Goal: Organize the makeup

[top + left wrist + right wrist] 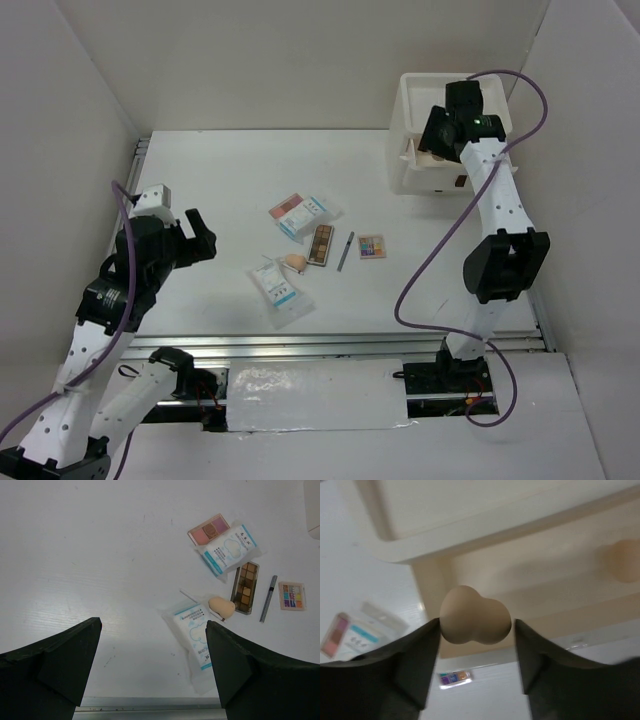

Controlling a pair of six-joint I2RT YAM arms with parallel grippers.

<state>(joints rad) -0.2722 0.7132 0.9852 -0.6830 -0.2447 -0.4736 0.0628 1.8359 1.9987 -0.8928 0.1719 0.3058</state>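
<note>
My right gripper (476, 630) is opening around a peach sponge (475, 615) over the open drawer of the white drawer unit (420, 100). Another peach sponge (622, 560) lies blurred inside that drawer. On the table lie a third sponge (221, 607), a brown palette (245, 587), a multicoloured palette (291, 596), a pink compact (209, 529), a grey pencil (268, 598) and two sachets (227, 549) (195, 632). My left gripper (152, 665) is open and empty, above the table left of these items.
The drawer unit stands at the back right of the table. A metal rail (330, 345) runs along the table's near edge. White walls close in the left, back and right sides.
</note>
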